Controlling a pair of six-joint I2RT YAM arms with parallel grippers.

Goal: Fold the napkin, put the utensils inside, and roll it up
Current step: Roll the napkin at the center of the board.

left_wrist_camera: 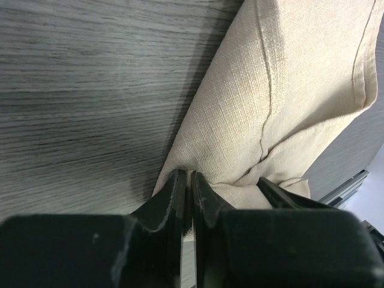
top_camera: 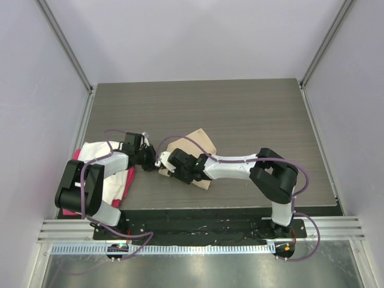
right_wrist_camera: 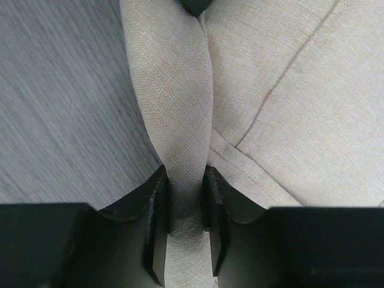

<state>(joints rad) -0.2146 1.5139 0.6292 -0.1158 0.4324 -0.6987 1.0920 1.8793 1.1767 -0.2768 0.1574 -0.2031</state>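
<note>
On the table (top_camera: 252, 114), near its middle, the napkin (top_camera: 197, 146) lies bunched. Your left gripper (left_wrist_camera: 189, 195) pinches its corner tight, and your right gripper (right_wrist_camera: 186, 198) clamps a raised ridge. Lift both together, keeping that edge taut.
</note>
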